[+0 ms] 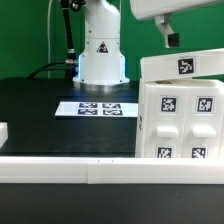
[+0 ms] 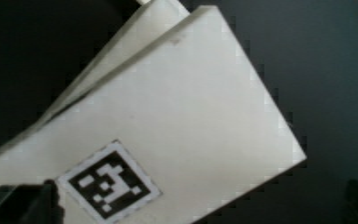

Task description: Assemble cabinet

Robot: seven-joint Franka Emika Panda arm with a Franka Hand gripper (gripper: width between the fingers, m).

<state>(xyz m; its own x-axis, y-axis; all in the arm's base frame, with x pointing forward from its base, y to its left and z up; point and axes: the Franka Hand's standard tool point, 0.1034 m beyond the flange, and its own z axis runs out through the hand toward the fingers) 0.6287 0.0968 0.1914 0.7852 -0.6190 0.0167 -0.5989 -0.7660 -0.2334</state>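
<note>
currently the cabinet point(image 1: 182, 118) stands on the black table point(image 1: 40, 110) at the exterior view's right. its broad face is turned to the camera and shows two panels with two tags each. a white top slab with a single tag sits on it, slightly tilted.

gripper point(image 1: 169, 36) hangs just above that slab, cropped by the frame edge. fingers open.

wrist view: the flat white top slab with one tag fills most of the frame, and a second white edge is layered behind it. one dark finger point(image 2: 16, 205) shows at the corner near the tag; contact unclear.

surroundings: the marker board point(image 1: 100, 107) lies flat just beside the cabinet, toward the robot base point(image 1: 100, 55). a long white rail point(image 1: 70, 166) runs across the front and hides the cabinet's lower edge. a small white piece point(image 1: 3, 131) sits at the exterior view's left edge, well apart.
</note>
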